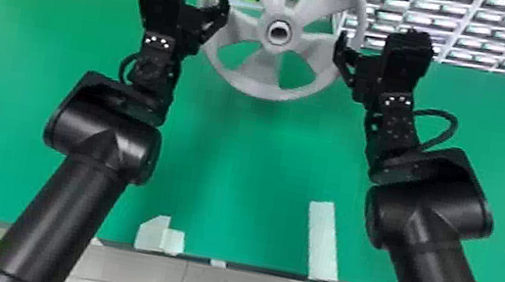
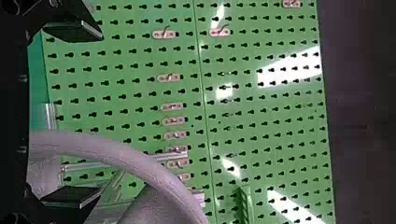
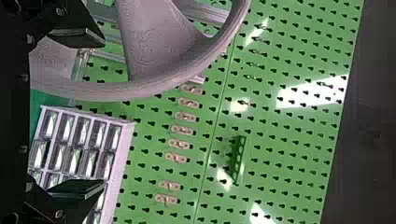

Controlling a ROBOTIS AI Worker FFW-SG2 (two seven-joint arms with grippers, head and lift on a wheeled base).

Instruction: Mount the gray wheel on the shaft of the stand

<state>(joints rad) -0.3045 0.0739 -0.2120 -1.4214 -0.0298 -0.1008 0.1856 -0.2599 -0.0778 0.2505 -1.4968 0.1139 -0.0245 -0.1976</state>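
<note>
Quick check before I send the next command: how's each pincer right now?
Left pincer: open, rim of the gray wheel between its fingers, unclamped.
Right pincer: open, rim likewise between, unclamped.

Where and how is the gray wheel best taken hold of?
Probably by the rim, at opposite sides: left end effector from the left, right end effector from the right. The wheel faces the robot, its narrow rim should fit between open fingers, and side grips would leave the central hub free for mounting.
</note>
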